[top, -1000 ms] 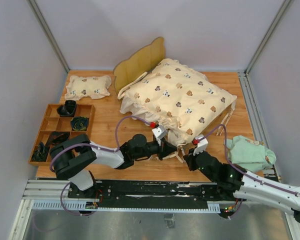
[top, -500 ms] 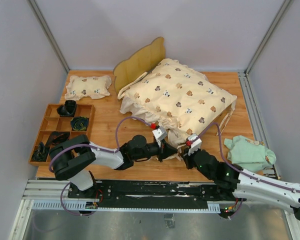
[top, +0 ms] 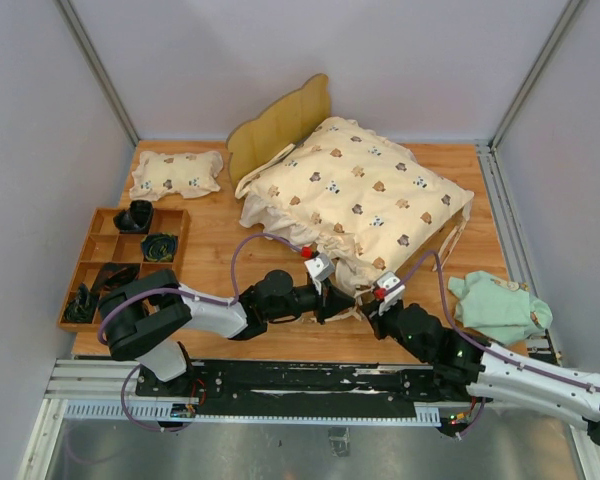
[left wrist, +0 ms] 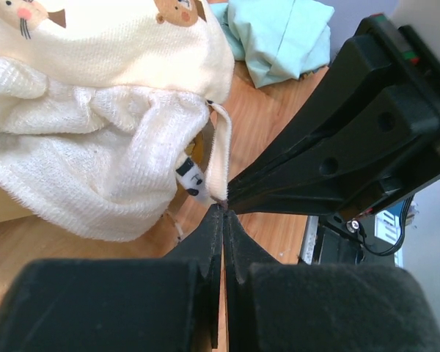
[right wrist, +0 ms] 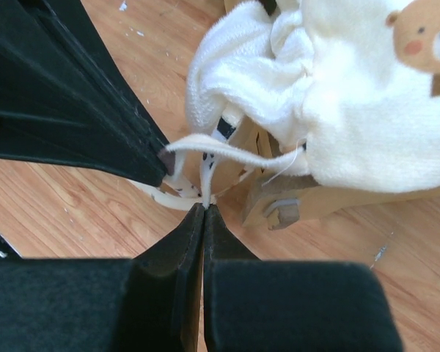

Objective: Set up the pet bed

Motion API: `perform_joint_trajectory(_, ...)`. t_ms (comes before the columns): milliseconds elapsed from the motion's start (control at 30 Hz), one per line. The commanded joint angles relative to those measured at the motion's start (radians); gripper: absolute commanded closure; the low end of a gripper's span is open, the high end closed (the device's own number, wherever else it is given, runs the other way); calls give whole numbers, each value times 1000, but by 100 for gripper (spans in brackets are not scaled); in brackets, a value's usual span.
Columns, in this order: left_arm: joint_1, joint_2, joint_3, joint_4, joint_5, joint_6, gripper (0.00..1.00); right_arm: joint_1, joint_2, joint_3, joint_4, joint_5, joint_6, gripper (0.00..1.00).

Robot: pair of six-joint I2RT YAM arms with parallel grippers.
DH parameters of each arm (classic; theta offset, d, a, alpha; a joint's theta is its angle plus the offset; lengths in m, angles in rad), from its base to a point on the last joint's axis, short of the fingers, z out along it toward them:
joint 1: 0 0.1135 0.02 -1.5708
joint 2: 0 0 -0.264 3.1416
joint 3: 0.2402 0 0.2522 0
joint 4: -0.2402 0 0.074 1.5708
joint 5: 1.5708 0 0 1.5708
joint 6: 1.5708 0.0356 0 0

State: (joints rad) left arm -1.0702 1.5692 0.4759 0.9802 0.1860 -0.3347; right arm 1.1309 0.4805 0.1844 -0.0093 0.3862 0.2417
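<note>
Pet bed point(top: 280, 125) sits toward 12 o'clock on the table point(top: 210, 235), its headboard at 11 o'clock and the rest under a bear-print quilt point(top: 355, 195). At the quilt's 6 o'clock corner the left gripper point(left wrist: 221, 213) and right gripper point(right wrist: 204, 209) meet tip to tip, each with fingers pressed together, pinching a cream tie point(right wrist: 227, 150) from the quilt's hem
</note>
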Motion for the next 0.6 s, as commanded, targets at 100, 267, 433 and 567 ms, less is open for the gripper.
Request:
perform_joint_trajectory(100,-12,13,-2,35,29,1,100,-8,25,-51,138,140,-65,100)
perform_joint_trajectory(267,-13,7,9,32,42,-15,92,-8,100,-29,229,143,-140,100)
perform_joint_trajectory(433,-3,-59,11,-14,-4,-80,62,-8,131,-45,247,164,-140,100)
perform_joint_trajectory(567,30,-103,9,-30,-31,-184,57,-7,117,-52,238,176,-141,100)
